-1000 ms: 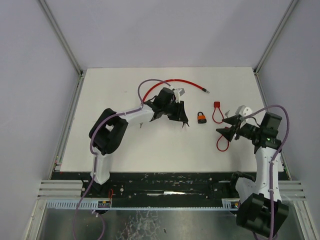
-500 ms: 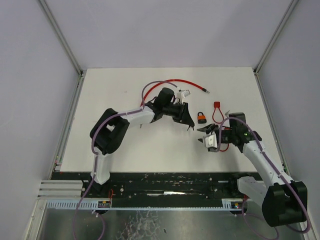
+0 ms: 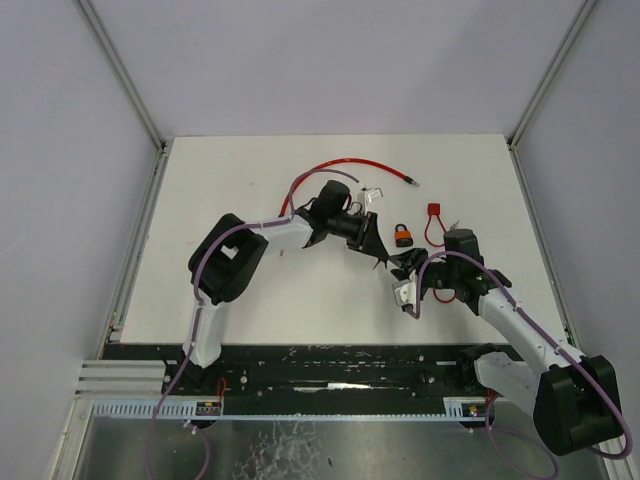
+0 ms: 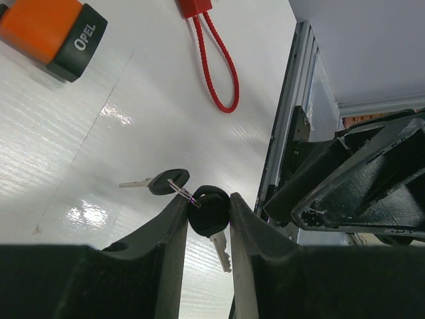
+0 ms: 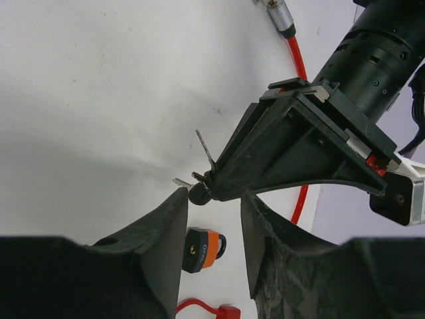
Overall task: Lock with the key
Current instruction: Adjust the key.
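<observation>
My left gripper (image 4: 208, 199) is shut on the black head of a key (image 4: 210, 214), blade pointing down; a second key (image 4: 165, 181) dangles from the same ring. The orange and black padlock (image 3: 402, 235) lies on the white table just right of the left gripper (image 3: 378, 256). In the right wrist view the padlock (image 5: 202, 249) shows its keyhole side. My right gripper (image 5: 212, 199) is open, its fingertips close up to the left gripper's tip and the key (image 5: 198, 195). In the top view the right gripper (image 3: 400, 268) sits just below the padlock.
A long red cable (image 3: 350, 163) curves across the back of the table (image 3: 230, 200). A red loop with a tag (image 3: 435, 222) lies right of the padlock, and another red loop (image 3: 445, 294) lies under the right arm. The table's metal edge rail (image 4: 287, 119) runs close by.
The right arm has swung left from the table's right side up to the left gripper's key, and its jaws have narrowed. The left gripper has shifted slightly right, still holding the key.
</observation>
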`<action>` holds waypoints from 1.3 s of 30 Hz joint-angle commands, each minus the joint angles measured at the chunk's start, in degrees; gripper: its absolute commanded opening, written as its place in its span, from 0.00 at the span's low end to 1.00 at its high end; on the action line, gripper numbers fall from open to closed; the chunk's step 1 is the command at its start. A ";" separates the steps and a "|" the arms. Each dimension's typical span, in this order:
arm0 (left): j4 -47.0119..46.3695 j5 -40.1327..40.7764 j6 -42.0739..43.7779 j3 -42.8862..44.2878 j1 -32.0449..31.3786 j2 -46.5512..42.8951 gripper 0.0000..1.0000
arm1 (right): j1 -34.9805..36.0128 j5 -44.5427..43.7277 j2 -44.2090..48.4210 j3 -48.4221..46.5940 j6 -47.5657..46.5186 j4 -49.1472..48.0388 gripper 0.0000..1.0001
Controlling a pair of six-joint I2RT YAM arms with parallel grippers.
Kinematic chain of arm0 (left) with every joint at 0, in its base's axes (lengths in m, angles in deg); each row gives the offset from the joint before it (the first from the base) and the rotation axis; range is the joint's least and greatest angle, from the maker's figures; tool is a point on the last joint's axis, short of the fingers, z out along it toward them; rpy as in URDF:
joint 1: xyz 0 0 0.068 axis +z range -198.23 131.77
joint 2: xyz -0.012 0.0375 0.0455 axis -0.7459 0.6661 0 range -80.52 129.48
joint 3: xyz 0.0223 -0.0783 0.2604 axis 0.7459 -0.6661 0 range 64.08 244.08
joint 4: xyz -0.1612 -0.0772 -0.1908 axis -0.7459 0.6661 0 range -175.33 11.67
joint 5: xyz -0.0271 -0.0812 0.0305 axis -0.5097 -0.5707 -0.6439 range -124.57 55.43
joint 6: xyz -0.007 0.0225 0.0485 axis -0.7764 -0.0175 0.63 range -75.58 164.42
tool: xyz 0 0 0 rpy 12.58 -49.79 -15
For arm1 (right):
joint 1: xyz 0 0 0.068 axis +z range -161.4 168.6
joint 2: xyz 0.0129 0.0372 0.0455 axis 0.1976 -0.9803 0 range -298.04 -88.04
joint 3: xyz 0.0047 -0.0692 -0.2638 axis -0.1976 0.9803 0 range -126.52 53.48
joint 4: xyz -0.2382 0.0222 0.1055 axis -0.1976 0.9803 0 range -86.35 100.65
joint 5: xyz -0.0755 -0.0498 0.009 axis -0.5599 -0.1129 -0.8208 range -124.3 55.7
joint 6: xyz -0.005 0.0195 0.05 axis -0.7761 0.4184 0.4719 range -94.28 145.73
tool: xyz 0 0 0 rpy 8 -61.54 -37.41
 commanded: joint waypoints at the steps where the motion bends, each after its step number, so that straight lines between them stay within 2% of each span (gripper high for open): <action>1: -2.61 -2.88 0.16 1.29 -0.57 0.49 0.12 | 1.30 -1.44 -0.56 0.03 -1.22 -2.05 0.43; 16: -1.78 -5.37 1.26 2.15 -1.64 1.15 0.12 | 4.57 -6.07 -2.66 0.23 -3.38 -2.27 0.35; 23: -1.78 -5.93 1.23 2.25 -1.81 1.33 0.13 | 5.00 -6.24 -2.60 0.17 -3.93 -1.50 0.23; 30: -2.74 -6.28 0.49 2.17 -1.77 1.53 0.15 | 5.36 -4.12 -2.42 -0.07 -6.26 1.43 0.22; 39: -4.08 -7.34 -0.42 2.06 -1.75 1.71 0.15 | 5.72 -5.35 -2.63 0.28 -6.06 0.45 0.21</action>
